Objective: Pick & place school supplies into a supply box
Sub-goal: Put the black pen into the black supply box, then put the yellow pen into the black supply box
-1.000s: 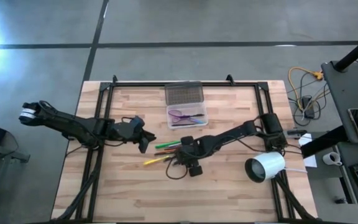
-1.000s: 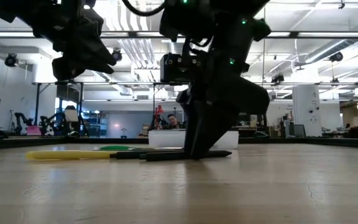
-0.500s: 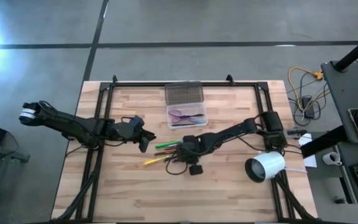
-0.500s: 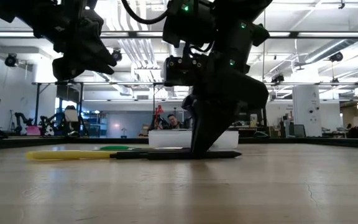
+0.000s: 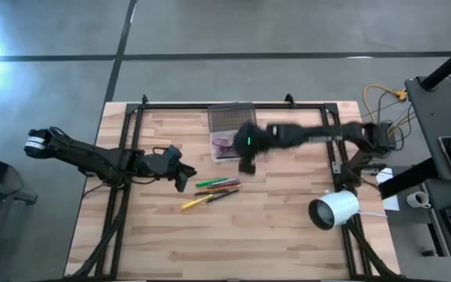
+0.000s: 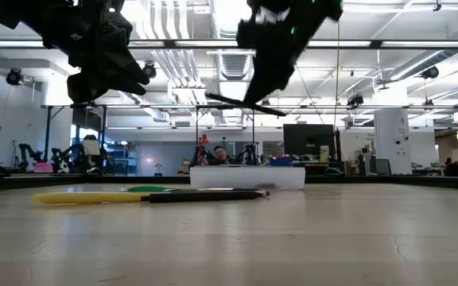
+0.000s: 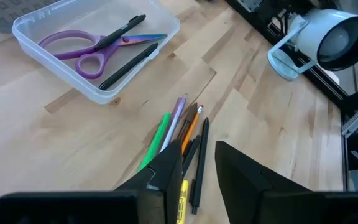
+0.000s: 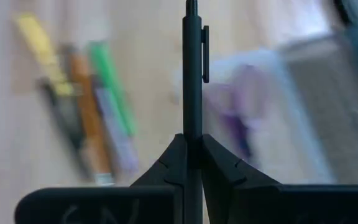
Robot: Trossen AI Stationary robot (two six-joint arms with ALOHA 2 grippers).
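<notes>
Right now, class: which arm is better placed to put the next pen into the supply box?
The right. Its hand is shut on a black pen above the supply box; the left hand hangs by the pens on the table.

The right gripper (image 5: 247, 153), earlier down on the pile of pens (image 5: 212, 190) at the high view's centre, now hangs raised over the supply box (image 5: 236, 146) further up the frame, clamped on a black pen (image 8: 192, 68) lifted off the table.

black pen (image 8: 192, 68) pinched in the dark right gripper (image 8: 191, 144), purple scissors (image 7: 82, 53) inside the clear box (image 7: 160, 25), green marker (image 7: 156, 140) and yellow one (image 7: 183, 200) by the left fingers (image 7: 166, 174)
</notes>
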